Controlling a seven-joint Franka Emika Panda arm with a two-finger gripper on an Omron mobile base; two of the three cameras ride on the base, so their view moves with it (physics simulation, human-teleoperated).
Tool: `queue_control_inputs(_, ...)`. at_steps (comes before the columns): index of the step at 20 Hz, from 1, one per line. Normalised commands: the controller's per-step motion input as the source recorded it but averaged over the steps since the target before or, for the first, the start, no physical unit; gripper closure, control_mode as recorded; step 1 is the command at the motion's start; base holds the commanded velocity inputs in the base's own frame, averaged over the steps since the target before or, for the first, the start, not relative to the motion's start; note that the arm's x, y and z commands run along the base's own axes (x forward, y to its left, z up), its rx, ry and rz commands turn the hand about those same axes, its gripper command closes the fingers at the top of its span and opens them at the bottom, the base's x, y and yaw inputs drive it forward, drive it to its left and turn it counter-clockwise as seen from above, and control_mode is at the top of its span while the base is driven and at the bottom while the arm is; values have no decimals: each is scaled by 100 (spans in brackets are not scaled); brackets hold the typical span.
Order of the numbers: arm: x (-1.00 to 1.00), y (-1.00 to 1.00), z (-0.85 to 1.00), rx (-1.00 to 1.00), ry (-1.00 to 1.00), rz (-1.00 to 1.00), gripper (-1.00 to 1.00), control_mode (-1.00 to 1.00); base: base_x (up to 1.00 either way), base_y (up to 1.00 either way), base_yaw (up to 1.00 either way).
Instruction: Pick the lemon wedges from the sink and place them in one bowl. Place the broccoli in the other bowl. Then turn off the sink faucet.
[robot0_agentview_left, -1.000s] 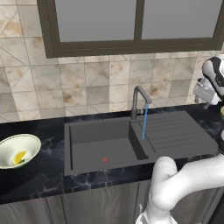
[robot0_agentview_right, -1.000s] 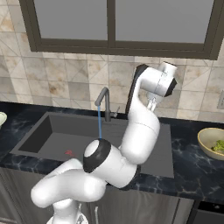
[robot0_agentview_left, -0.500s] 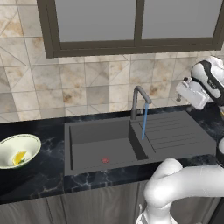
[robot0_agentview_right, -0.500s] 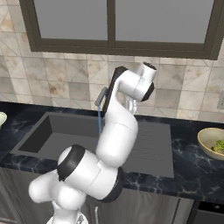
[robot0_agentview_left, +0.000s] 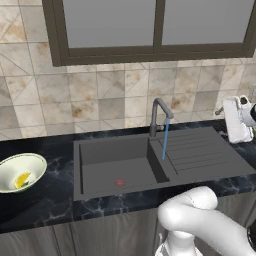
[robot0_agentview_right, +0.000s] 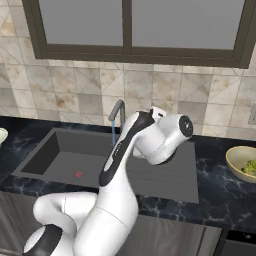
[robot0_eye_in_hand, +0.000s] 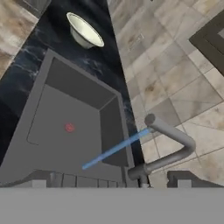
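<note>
To the left of the open pincer (robot0_eye_in_hand: 109, 186), the sink faucet (robot0_eye_in_hand: 168, 146) runs.

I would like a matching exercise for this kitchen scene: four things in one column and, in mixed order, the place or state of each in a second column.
Things:
1. lemon wedges
2. broccoli
3. sink faucet
4. red spot

Places or states:
A. on the sink floor
B. in the bowl at the counter's left end
C. running a blue stream
D. in the bowl at the counter's right end

Pairs: 1-B, 2-D, 3-C, 4-A
</note>
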Motion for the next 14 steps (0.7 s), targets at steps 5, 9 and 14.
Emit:
queue_control_inputs(5,-44,28,-1,36,-29,-29,-100,-100,0,0,0)
queue_control_inputs(9,15,11,-21,26,-2,-21,-100,-100,0,0,0)
queue_control_inputs(14,47,0,-3,1,10,-5,-100,-100,0,0,0)
